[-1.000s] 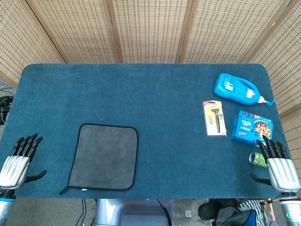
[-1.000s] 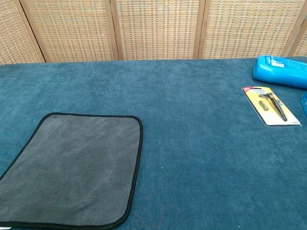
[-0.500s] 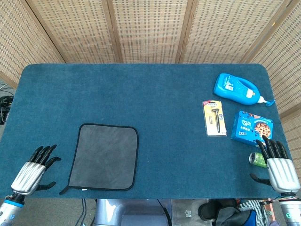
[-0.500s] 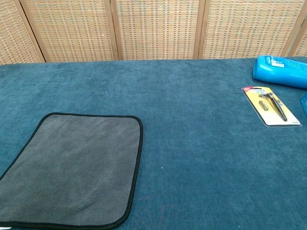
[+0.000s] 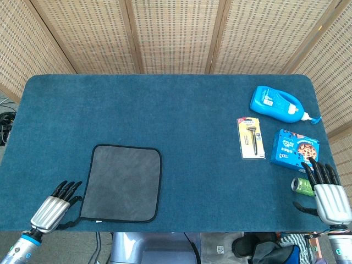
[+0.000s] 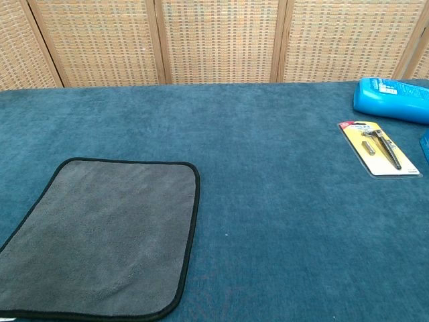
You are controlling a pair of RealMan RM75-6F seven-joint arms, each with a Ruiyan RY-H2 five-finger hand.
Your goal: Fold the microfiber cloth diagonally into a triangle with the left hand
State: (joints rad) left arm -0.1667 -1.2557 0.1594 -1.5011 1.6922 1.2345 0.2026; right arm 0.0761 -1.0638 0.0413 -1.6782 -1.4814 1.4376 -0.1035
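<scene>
Labels show on the blue bottle [image 5: 276,103] and snack box [image 5: 295,148], but seem too blurred to read.

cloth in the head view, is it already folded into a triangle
No, the microfiber cloth lies flat as a full rectangle, and the left robot hand only sits beside its near left corner.

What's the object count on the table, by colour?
Grey: 1, cloth
Blue: 2, bottle, snack box
Yellow: 1, razor pack
Green: 1, small can
Total: 5
</scene>
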